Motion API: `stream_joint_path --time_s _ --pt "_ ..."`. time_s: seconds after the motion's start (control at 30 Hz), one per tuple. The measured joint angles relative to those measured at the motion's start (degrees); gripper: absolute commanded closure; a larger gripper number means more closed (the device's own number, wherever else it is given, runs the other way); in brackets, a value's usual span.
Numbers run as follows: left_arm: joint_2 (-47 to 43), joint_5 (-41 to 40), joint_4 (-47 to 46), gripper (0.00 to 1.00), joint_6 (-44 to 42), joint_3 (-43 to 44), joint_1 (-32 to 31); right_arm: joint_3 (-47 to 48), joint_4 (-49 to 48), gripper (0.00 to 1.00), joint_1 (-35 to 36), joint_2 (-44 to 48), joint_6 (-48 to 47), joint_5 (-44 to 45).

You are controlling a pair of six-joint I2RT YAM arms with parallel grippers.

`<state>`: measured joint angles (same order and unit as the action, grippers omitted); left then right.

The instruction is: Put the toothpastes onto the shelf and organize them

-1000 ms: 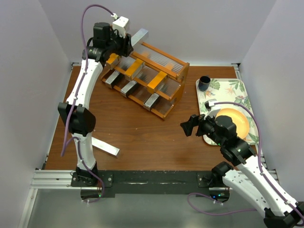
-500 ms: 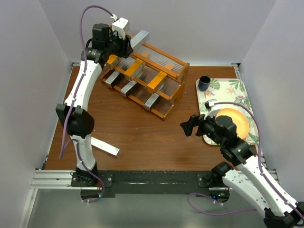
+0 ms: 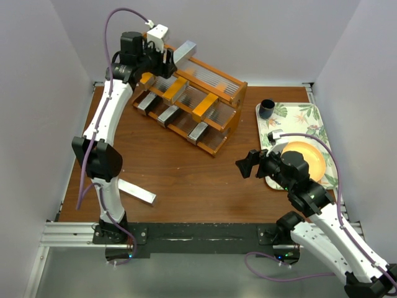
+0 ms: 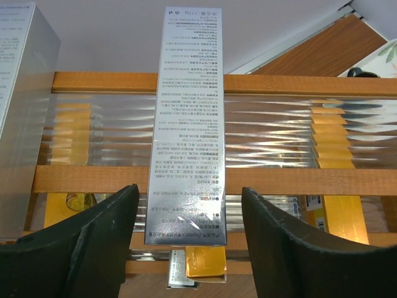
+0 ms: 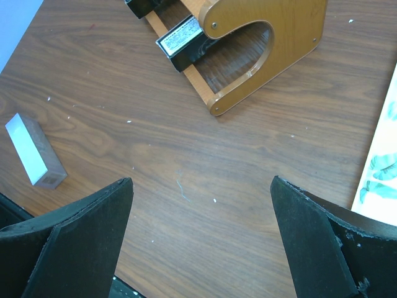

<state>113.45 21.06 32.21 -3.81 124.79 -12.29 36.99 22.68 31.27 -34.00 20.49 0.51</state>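
Note:
The wooden stepped shelf point(image 3: 222, 139) stands at the back of the table. Orange cartons point(image 3: 175, 89) and silver cartons point(image 3: 168, 113) lie in its tiers. My left gripper point(image 3: 166, 62) is at the shelf's top left, open. A silver toothpaste carton point(image 4: 189, 124) lies lengthwise on the ribbed panels between its fingers, with a gap on each side; it also shows in the top view point(image 3: 183, 49). Another silver carton point(image 4: 22, 93) lies to its left. One silver carton point(image 3: 136, 191) lies loose on the table near the left arm and shows in the right wrist view point(image 5: 34, 152). My right gripper point(image 3: 245, 164) hovers open and empty over bare wood.
A leaf-patterned tray point(image 3: 310, 118) at the right holds a dark blue cup point(image 3: 267, 108) and an orange plate point(image 3: 307, 158). The shelf's wooden side panel point(image 5: 273, 37) is ahead of my right gripper. Grey walls close in the table on three sides.
My left wrist has shifted slightly at the top of the shelf; the silver carton stays on the top tier. The right arm has not moved.

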Motion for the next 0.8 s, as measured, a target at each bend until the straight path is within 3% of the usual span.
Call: stream_joint_path --time_s 0.2,0.4,0.5,0.67,0.8 --pt "-2.01 -0.70 -1.64 0.01 0.31 -2.89 -0.15 0.00 0.00 0.03 0.00 0.00 -0.02 0.00" --pt "-10.29 -3.39 -5.46 0.00 3.15 -10.10 -0.15 0.00 -0.02 0.02 0.00 0.02 -0.13 -0.04" --pt "-18.58 -6.23 -8.48 0.00 5.64 -17.51 -0.15 0.00 -0.02 0.02 0.00 0.00 -0.35 -0.13" --pt "-37.73 -14.49 -14.60 0.00 10.86 -37.05 -0.17 0.00 -0.17 0.02 0.00 -0.28 -0.98 -2.01" --pt "-49.05 -21.70 -14.14 0.00 15.23 -47.23 -0.17 0.00 -0.55 0.02 0.00 -1.62 -1.33 -4.00"
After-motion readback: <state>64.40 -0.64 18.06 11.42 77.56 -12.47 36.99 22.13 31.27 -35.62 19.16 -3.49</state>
